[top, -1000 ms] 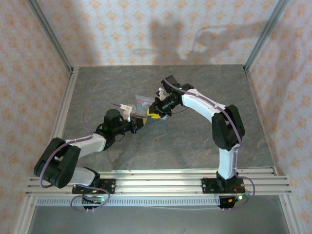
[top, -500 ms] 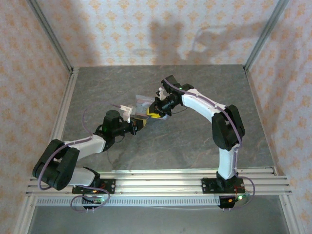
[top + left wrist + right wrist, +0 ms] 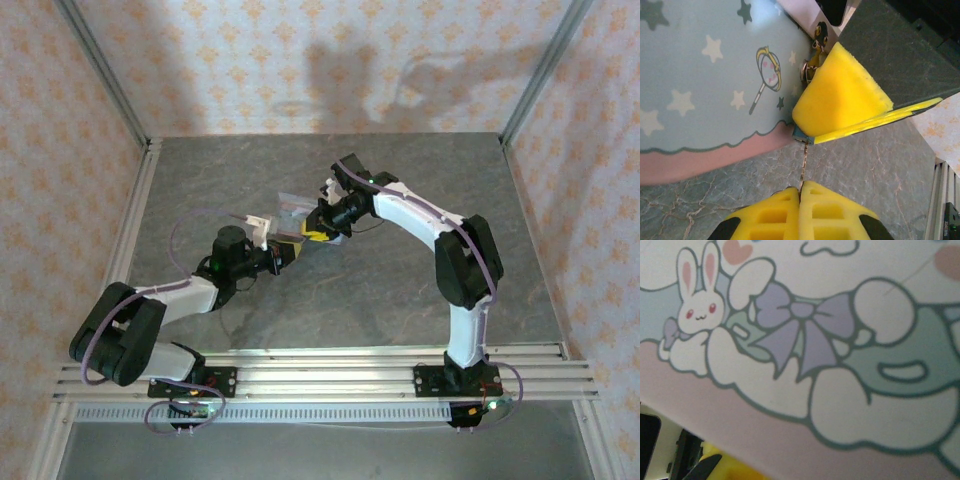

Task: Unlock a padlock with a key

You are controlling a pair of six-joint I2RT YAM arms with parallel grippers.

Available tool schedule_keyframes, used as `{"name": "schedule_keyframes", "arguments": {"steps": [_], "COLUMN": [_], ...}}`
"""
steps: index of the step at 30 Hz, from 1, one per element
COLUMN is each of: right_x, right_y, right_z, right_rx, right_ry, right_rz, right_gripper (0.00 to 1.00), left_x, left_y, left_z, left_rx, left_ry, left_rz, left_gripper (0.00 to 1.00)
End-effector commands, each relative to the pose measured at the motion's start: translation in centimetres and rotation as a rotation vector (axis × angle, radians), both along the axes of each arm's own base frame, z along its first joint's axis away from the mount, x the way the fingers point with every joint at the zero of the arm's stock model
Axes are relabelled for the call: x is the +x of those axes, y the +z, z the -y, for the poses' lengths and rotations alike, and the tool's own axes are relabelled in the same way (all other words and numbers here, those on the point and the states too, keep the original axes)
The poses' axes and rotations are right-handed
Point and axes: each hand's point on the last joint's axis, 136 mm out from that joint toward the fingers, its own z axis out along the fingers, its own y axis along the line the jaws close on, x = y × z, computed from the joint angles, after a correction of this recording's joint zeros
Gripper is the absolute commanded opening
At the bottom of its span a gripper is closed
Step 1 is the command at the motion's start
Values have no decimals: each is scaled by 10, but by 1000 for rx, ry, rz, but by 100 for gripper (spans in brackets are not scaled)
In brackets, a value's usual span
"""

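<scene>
1. The left gripper has its yellow jaws pinched shut on the thin brass key, just below the tin's pink edge.
2. The key's tip meets the tiny bluish padlock at the tin's corner.
3. The right gripper has its jaws narrow, clamping the padlock against the tin's side.
4. The grey worktop lies beneath the tin.

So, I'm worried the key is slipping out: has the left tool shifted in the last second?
No. In the top view the left tool holds the same spot, judged against the near rail.
</scene>
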Motion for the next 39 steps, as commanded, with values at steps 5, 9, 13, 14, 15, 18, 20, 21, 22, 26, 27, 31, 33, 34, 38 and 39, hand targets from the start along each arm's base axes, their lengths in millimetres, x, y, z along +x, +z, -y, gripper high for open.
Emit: {"name": "schedule_keyframes", "arguments": {"steps": [5,9,13,14,15,18,20,21,22,26,27,31,33,34,38,39], "right_x": [0,-1,-1,0,0,0,0,0,0,0,0,-1,-2,-4,-9,-11], "right_y": [30,29,29,29,29,30,28,28,27,26,26,28,31,31,31,31], "right_z": [-4,-4,-5,-6,-6,-7,-8,-8,-8,-9,-9,-10,-10,-9,-7,-6], "right_rx": [73,72,80,85,89,97,100,101,102,109,114,123,127,124,109,105], "right_ry": [11,13,10,7,5,-1,-5,-8,-9,-18,-19,-14,-7,-1,34,41], "right_rz": [70,64,61,58,58,53,47,45,43,33,31,27,30,28,24,22], "right_gripper": [0,0,0,0,0,0,0,0,0,0,0,0,0,0,0,0], "left_x": [8,11,13,14,15,17,17,17,17,17,17,18,18,18,18,18], "left_y": [12,14,15,16,16,17,18,19,20,19,18,14,12,12,12,14], "left_z": [3,0,-1,0,0,0,2,2,3,8,9,10,10,9,5,4], "left_rx": [-24,-33,-50,-58,-64,-82,-92,-96,-98,-95,-94,-88,-83,-81,-53,-49], "left_ry": [18,44,59,61,63,70,68,69,69,57,54,54,57,60,71,73], "left_rz": [43,50,52,54,53,53,55,55,58,54,52,46,44,45,57,62], "left_gripper": [0,0,0,0,0,0,0,0,0,0,0,0,0,0,0,0]}}
